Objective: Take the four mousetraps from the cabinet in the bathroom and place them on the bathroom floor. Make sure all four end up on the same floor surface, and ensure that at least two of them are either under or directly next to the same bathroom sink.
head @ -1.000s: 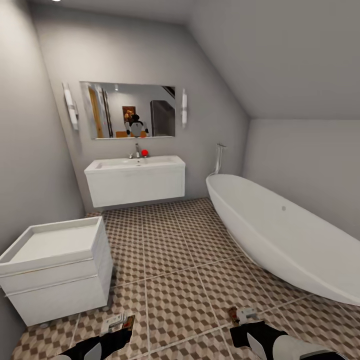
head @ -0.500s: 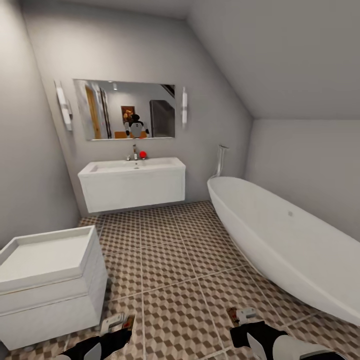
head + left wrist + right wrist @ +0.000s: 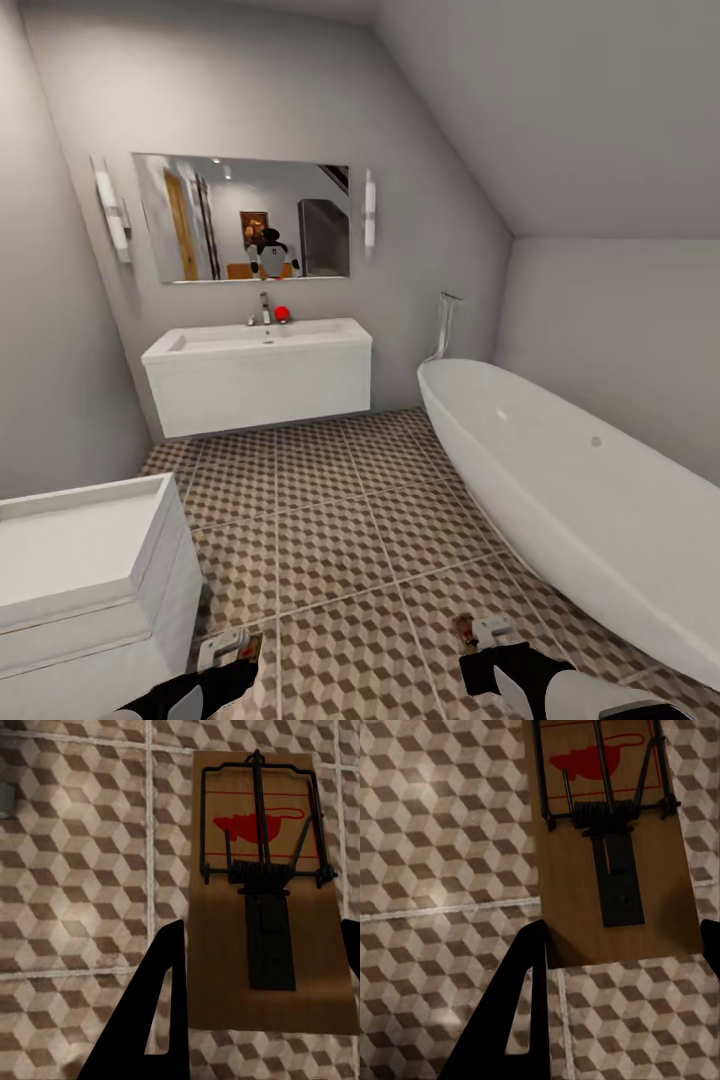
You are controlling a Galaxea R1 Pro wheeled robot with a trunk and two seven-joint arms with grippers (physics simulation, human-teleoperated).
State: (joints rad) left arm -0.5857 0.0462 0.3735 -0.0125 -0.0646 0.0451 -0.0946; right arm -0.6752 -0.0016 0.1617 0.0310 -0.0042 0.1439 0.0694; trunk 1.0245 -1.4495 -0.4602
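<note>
My left gripper (image 3: 232, 652) is shut on a mousetrap (image 3: 225, 967), a brown wooden board with a black wire spring and a red mouse print. The black fingers (image 3: 161, 982) clamp the board's sides above the cube-pattern bathroom floor (image 3: 340, 520). My right gripper (image 3: 487, 633) is shut on a second mousetrap (image 3: 577, 870) of the same look, also held over the tiles. Both grippers sit low at the near edge of the head view. The white wall-hung sink (image 3: 260, 385) with a chrome tap (image 3: 265, 308) hangs on the far wall, well ahead of both grippers.
A long white bathtub (image 3: 570, 490) runs along the right wall. A low white unit with a recessed top (image 3: 90, 560) stands close at the left. A mirror (image 3: 240, 217) hangs above the sink. Open tiled floor lies between the unit and the tub.
The camera has moved forward and turned, so the white unit has slid toward the lower left and the sink has shifted left. Both grippers keep their hold on the mousetraps.
</note>
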